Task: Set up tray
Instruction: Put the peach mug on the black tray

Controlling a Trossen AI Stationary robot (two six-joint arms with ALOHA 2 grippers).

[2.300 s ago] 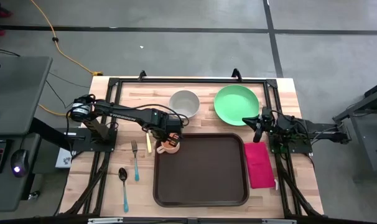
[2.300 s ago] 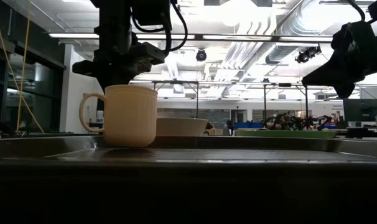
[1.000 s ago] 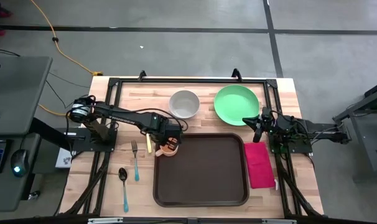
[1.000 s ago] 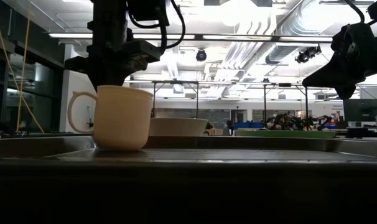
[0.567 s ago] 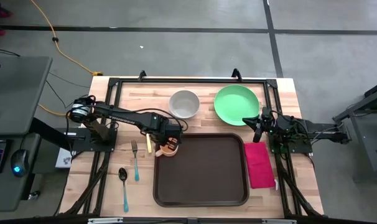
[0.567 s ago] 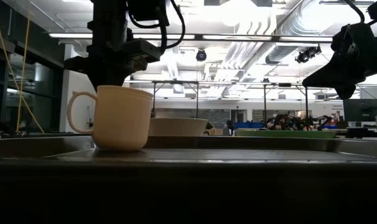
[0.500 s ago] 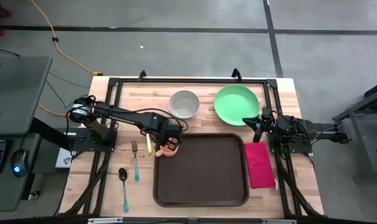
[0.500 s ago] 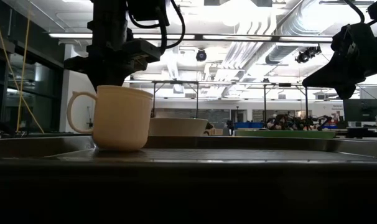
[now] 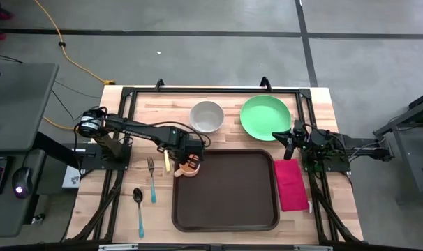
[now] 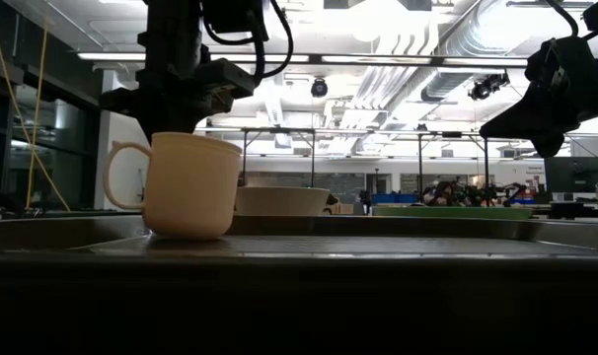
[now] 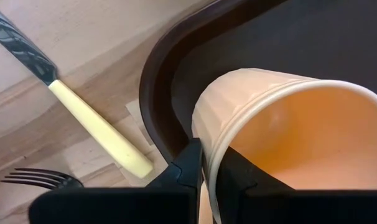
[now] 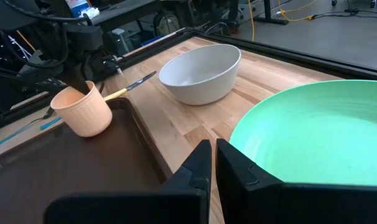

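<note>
A cream ribbed cup [image 9: 189, 168] with a handle stands slightly tilted in the far-left corner of the dark brown tray [image 9: 229, 199]. In the low view the cup's [image 10: 190, 187] handle points toward the table's left. My left gripper [image 9: 190, 161] comes down on it from above and is part open around its rim. My right gripper [image 9: 289, 141] is shut and holds nothing. It hangs over the near right edge of the green plate [image 9: 266, 117], well clear of the tray. My left gripper straddles the cup's wall at the rim [image 11: 207, 142], on the side toward the tray's left edge. One finger [image 11: 233, 171] is inside the cup and one finger [image 11: 190, 165] outside. The fingers point down. The cup leans a little, its base low in the tray's corner.
A white bowl [image 9: 206, 116] and the green plate sit on the wood beyond the tray. A yellow-handled knife [image 9: 167, 162], a fork [image 9: 151, 180] and a spoon [image 9: 139, 209] lie left of the tray. A magenta napkin [image 9: 290, 183] lies to its right.
</note>
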